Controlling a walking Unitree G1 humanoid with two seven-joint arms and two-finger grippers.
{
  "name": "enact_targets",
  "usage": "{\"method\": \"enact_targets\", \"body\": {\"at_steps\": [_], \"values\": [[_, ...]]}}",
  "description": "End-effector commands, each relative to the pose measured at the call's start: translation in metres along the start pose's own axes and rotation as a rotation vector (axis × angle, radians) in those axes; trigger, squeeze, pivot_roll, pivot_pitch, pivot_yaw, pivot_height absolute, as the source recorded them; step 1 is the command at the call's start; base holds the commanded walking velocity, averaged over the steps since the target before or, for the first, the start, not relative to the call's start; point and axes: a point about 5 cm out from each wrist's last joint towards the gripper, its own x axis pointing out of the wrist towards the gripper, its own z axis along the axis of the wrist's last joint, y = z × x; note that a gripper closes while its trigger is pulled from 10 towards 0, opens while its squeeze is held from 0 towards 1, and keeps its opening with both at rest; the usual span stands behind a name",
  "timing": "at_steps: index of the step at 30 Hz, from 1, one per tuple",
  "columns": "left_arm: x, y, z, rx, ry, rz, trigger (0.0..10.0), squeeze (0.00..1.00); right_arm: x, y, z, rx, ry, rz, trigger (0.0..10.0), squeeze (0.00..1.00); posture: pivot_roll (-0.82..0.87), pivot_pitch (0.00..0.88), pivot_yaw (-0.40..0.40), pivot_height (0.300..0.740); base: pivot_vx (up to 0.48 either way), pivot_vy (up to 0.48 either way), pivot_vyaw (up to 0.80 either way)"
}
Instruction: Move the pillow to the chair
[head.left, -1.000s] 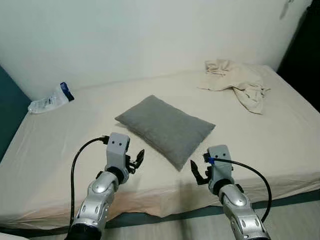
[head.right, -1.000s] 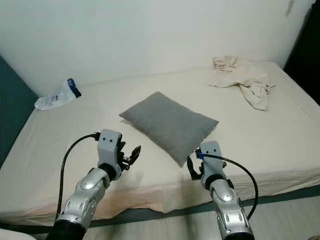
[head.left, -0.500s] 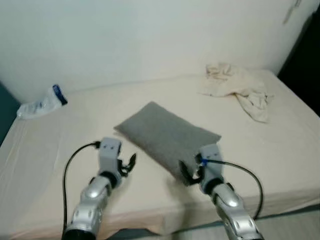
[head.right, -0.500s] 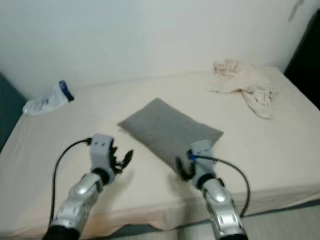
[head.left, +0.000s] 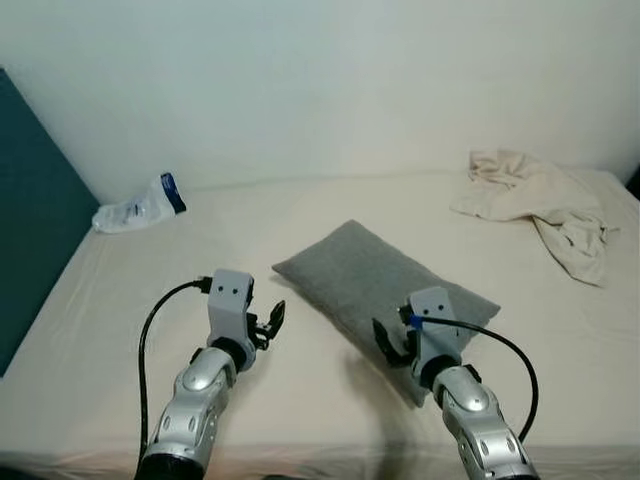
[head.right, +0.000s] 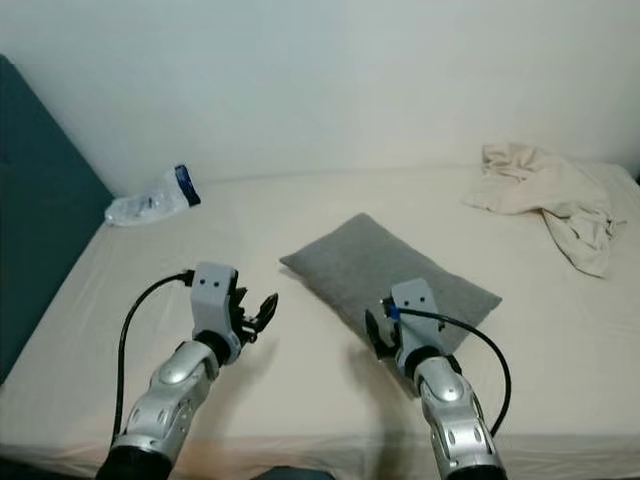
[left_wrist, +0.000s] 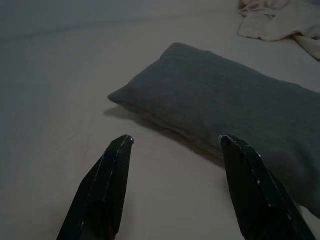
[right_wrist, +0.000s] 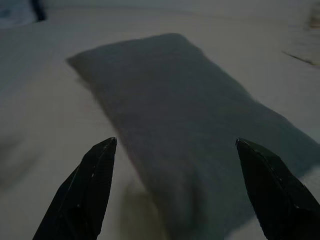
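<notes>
A grey pillow lies flat on the cream bed, near its middle. My left gripper hovers open over the sheet just left of the pillow's near-left side. In the left wrist view the pillow lies ahead of the spread fingers. My right gripper is open above the pillow's near corner. The right wrist view looks down the pillow between wide-spread fingers.
A crumpled beige cloth lies at the bed's far right. A clear plastic pack with a blue end rests at the far left by the wall. A dark teal panel borders the bed's left side.
The camera has moved closer to the bed and shifted, so the scene sits further right and lower. The right gripper now reaches nearer the pillow, over its near corner.
</notes>
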Motion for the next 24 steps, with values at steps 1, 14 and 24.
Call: {"method": "enact_targets", "body": {"at_steps": [1, 14, 24], "values": [[-0.001, 0.002, -0.003, 0.007, 0.017, 0.007, 10.0, 0.00, 0.000, -0.010, -0.006, 0.050, 0.032, -0.063, 10.0, 0.00, -0.08, 0.132, 0.115, 0.740, 0.000, 0.000, 0.00], [0.003, 0.001, -0.001, 0.013, 0.006, 0.001, 10.0, 0.00, 0.001, -0.029, -0.007, 0.128, 0.067, -0.146, 10.0, 0.00, -0.09, 0.126, 0.113, 0.740, 0.000, 0.000, -0.52], [0.004, 0.002, 0.000, 0.028, 0.006, 0.014, 10.0, 0.00, 0.002, -0.028, -0.005, 0.112, 0.055, -0.138, 10.0, 0.00, -0.09, 0.128, 0.112, 0.740, 0.000, 0.000, -0.24]]}}
